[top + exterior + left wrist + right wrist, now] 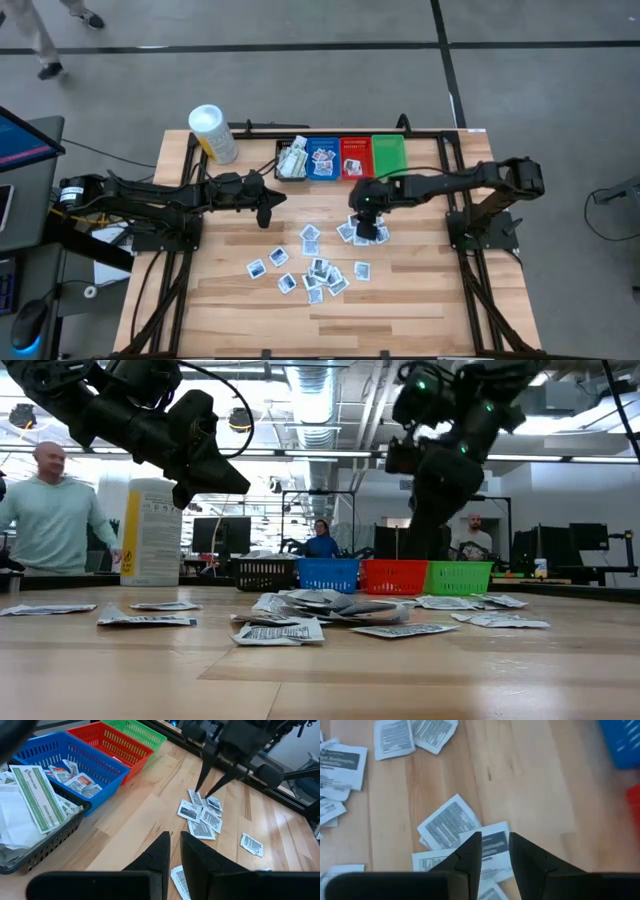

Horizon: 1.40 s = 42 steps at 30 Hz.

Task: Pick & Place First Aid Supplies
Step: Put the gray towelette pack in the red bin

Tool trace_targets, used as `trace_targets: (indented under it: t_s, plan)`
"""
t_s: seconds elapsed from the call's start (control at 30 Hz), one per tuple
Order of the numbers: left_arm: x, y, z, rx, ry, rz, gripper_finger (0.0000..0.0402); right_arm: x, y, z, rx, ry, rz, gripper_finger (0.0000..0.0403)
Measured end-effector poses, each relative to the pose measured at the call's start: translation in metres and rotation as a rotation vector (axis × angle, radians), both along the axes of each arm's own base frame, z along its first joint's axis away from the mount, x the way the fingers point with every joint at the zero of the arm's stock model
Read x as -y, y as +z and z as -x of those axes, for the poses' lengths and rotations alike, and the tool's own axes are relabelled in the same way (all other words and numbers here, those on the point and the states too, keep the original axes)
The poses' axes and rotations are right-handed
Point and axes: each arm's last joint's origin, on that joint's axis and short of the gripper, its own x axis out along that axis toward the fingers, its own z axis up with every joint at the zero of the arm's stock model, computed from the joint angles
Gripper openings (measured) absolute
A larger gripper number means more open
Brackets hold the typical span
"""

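While hanging low over the wooden table (420, 300), poising the right gripper (368, 232) with fingers moderately parted, tips straddling one packet (494, 841) at the edge of the scatter, not visibly gripping anything. Keeping the left gripper (265, 215) raised just in front of the black bin (290, 160), fingers barely parted, carrying nothing. Leaving most first aid packets (318, 270) strewn loose across the middle of the table, with others lying in the blue bin (322, 158) beside the black one.
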Motion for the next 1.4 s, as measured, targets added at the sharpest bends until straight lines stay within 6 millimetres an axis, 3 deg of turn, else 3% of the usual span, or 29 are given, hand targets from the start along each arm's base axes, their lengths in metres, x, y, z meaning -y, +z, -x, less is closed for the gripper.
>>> trace_targets:
  t_s: [0.23, 0.6, 0.77, 1.03, 1.4]
  plan:
    - [0.0, 0.0, 0.0, 0.0, 0.0, 0.0, 0.0043, -0.007, -0.03, 0.011, -0.03, -0.02, -0.036, 0.0092]
    - [0.0, 0.0, 0.0, -0.002, -0.003, -0.007, 0.0043, -0.006, -0.075, -0.005, -0.122, -0.024, -0.033, 0.0092]
    - [0.0, 0.0, 0.0, -0.002, -0.003, -0.007, 0.0043, -0.008, -0.077, -0.007, -0.121, -0.033, -0.037, 0.0074]
    - [0.0, -0.004, 0.002, -0.008, 0.0, -0.001, 0.0043, -0.008, -0.075, -0.006, -0.118, -0.033, -0.046, 0.0005]
    - [0.0, -0.004, 0.002, -0.007, 0.0, 0.0, 0.0043, -0.008, -0.066, -0.011, -0.086, -0.079, -0.081, 0.0016]
